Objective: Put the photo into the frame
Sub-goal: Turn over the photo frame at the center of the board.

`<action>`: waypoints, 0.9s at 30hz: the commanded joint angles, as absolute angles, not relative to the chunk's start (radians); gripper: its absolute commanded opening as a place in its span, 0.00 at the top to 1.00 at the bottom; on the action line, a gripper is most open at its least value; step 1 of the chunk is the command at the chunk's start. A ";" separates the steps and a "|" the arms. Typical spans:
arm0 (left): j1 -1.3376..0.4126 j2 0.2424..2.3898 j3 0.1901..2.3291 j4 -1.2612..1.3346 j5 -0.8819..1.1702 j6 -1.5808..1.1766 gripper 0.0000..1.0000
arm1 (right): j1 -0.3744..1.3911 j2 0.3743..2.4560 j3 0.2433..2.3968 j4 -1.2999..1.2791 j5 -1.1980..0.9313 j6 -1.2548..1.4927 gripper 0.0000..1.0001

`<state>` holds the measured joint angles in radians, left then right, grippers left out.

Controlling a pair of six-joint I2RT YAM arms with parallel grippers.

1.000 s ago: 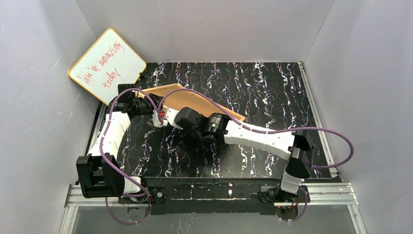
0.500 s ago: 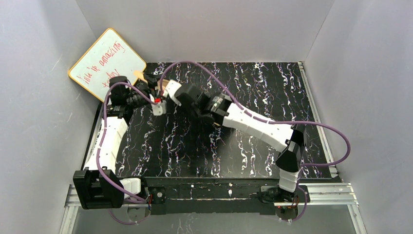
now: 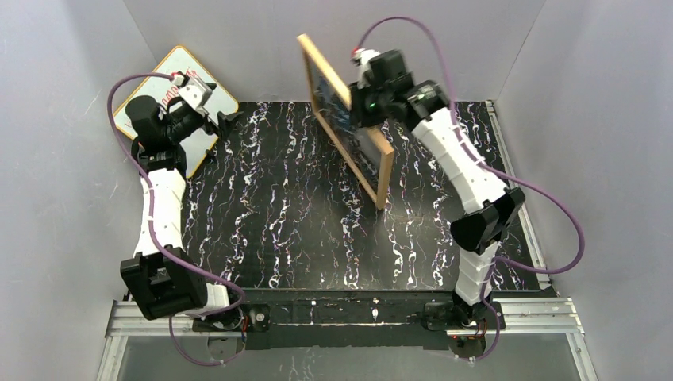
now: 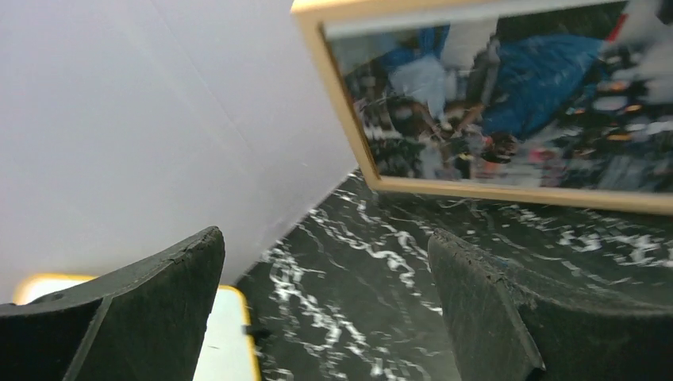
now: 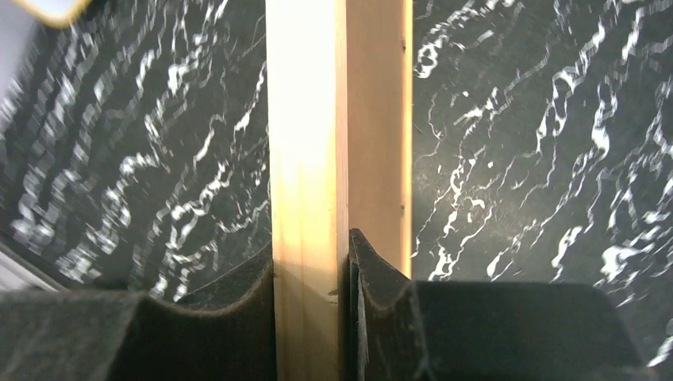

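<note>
Frame (image 3: pixel 347 127) now up on edge, photo (image 4: pixel 508 103) inside
My right gripper (image 5: pixel 311 309) clamps its wooden rim above the table (image 3: pixel 301 214); my left gripper (image 4: pixel 325 309) has let go, wide open near the whiteboard (image 3: pixel 184 62), so the insertion looks done

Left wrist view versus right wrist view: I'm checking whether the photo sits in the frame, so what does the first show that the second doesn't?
Only left wrist: the front of the thin light-wood frame, with the glossy photo of people in blue inside, and the open left gripper. Only right wrist: the frame's edge pinched by the right gripper. Both: the frame and the black marbled tabletop.
</note>
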<state>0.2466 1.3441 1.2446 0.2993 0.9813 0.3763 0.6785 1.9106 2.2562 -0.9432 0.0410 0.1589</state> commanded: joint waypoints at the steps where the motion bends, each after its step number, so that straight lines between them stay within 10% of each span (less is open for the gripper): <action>1: 0.265 1.371 1.283 0.149 1.051 0.181 0.02 | 0.547 1.860 2.269 -0.821 -0.286 0.494 0.76; 9: 0.265 1.328 1.138 0.151 1.079 0.134 0.02 | 0.413 1.817 2.300 -0.790 -0.421 0.625 0.78; 27: 0.260 1.515 1.139 -0.281 0.717 0.068 0.02 | 0.351 1.224 0.965 -0.105 -0.410 0.800 0.74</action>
<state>0.2615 1.5078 1.1530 -0.1524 0.8490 0.0769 0.3580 1.2922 1.1515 -0.3550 -0.4042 0.7620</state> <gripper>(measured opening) 0.981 0.338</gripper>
